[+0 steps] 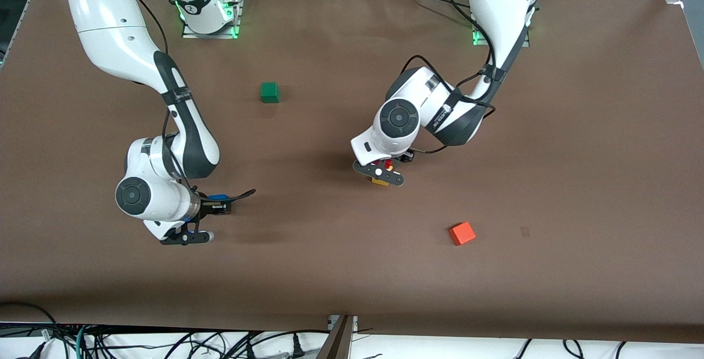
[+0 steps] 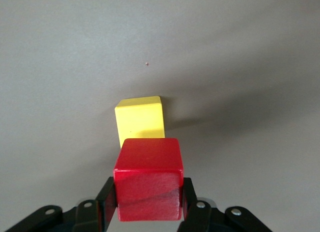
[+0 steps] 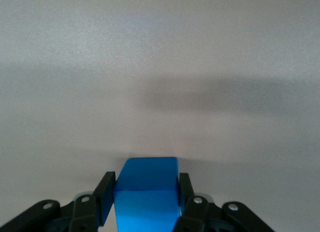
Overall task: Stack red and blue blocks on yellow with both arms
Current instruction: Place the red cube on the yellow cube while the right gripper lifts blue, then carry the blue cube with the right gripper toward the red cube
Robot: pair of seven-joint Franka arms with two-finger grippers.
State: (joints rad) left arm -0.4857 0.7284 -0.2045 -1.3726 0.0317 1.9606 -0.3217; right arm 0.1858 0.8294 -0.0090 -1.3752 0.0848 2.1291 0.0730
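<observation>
Clamping the red block, the left gripper is held over the yellow cube; the blue block is clamped by the right gripper.

Two glossy white arms with dark grey joint bands; black cables loop along the left arm; round grey caps on wrists; black two-finger grippers; green lights glow at bases

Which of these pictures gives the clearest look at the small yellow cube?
The left wrist view: the small matte yellow cube shows its top and one side on the table, just past the deep red cube held in the left end effector. In the front view only a yellow sliver peeks out under that end effector. The right wrist view misses it.
</observation>
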